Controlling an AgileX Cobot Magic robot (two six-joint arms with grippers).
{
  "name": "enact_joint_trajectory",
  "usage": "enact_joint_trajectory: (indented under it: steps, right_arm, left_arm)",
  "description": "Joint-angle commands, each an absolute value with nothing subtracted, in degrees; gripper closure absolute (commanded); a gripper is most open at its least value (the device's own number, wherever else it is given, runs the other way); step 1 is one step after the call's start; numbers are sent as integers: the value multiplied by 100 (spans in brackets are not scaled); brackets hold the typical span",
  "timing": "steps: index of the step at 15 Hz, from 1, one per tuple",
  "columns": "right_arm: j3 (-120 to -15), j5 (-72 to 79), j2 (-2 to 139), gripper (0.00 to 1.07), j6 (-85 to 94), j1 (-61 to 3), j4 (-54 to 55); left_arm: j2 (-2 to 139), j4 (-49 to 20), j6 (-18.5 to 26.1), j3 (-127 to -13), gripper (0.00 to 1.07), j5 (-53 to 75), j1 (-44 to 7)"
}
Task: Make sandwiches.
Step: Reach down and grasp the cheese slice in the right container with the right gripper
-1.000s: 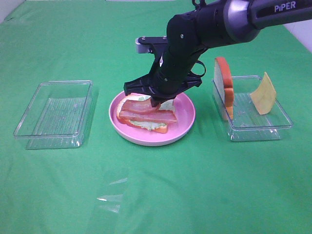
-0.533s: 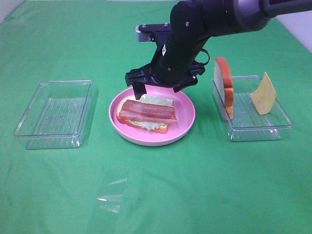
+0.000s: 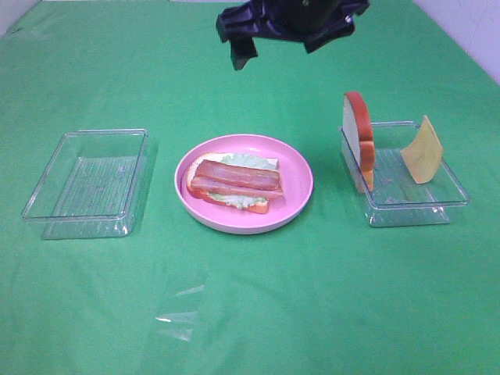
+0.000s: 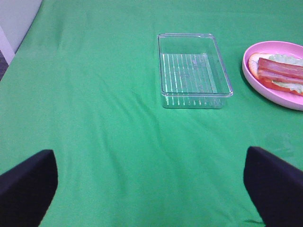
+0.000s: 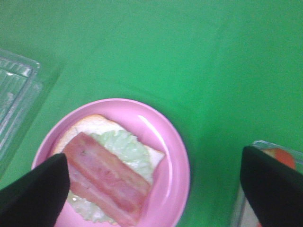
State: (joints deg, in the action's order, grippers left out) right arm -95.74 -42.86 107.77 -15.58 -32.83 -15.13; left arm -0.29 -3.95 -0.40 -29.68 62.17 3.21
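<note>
**Exterior high view.** The right arm [image 3: 289, 16] hangs at the top edge, above and behind the pink plate [image 3: 301, 168]. You can see the right jaws spread wide and holding nothing.
- The sandwich stack [image 3: 234, 183] lies on the plate: lower bread slice, lettuce leaf [image 3: 248, 160], and bacon strips [image 3: 238, 176] on top. Its long axis runs across the view.
- The second bread slice [image 3: 359, 144] stands on edge in the right tray [image 3: 414, 209], against the wall nearest the plate.
- The cheese square [image 3: 423, 151] leans tilted at the tray's far side, apart from the slice.
- The left tray [image 3: 86, 183] sits on the worktop [image 3: 258, 312] on the plate's other side.
- Both remaining pieces lie to the right of the right jaws and lower down. Your right arm is probably the nearer one.

**Left wrist view.** The left jaws stand wide. One dark fingertip [image 4: 26, 184] shows at each lower corner, with only green worktop between them. The left tray [image 4: 195, 90] is ahead. The plate [image 4: 265, 90] and stack [image 4: 279, 71] are beyond it to one side, well apart from these jaws.

**Right wrist view.** The fingertips [image 5: 33, 189] are far apart and the plate [image 5: 175, 151] lies below, between them. The bacon strips [image 5: 104, 177] run diagonally. A corner of the right tray, with the second bread slice's crust [image 5: 281, 158], shows beside the other fingertip. Judged from this, a sideways reach comes next, and an upright piece calls for a grip across its thin faces.
</note>
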Motion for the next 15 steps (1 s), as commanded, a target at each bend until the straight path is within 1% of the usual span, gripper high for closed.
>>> enact_joint_trajectory:
  steps: [1,2,3,5,6,8,10,11,13,15]
  right_arm:
    - [-10176,-5323,10726,11,-1066,-2899,-1627]
    - [-10285,-5489,10726,11,-974,-2773,-1627]
    - [-10439,-5856,10726,11,-768,-2166,-1558]
    - [-10439,-6142,10726,11,-613,-1461,-1341]
    - [-10439,-6199,10726,11,-544,-1289,-1295]
    - [-10439,-6377,10726,11,-378,-699,-1117]
    - [-10439,-6423,10726,11,-160,-281,-779]
    - [-10439,-6423,10726,11,115,0,-372]
    - [-10439,-6308,10777,11,281,132,-189]
    - [-10434,-6262,11012,11,281,126,-120]
  left_arm:
    - [-115,-390,-97,-2962,4,6154,344]
    - [-115,-390,-97,-2962,4,6154,344]
    - [-115,-390,-97,-2962,4,6154,344]
    - [-115,-390,-97,-2962,4,6154,344]
    - [-115,-390,-97,-2962,4,6154,344]
    - [-115,-390,-97,-2962,4,6154,344]
    - [-115,-390,-97,-2962,4,6154,344]
    - [-115,-390,-97,-2962,4,6154,344]
    - [-115,-390,-97,-2962,4,6154,344]
    - [-115,-390,-97,-2962,4,6154,344]
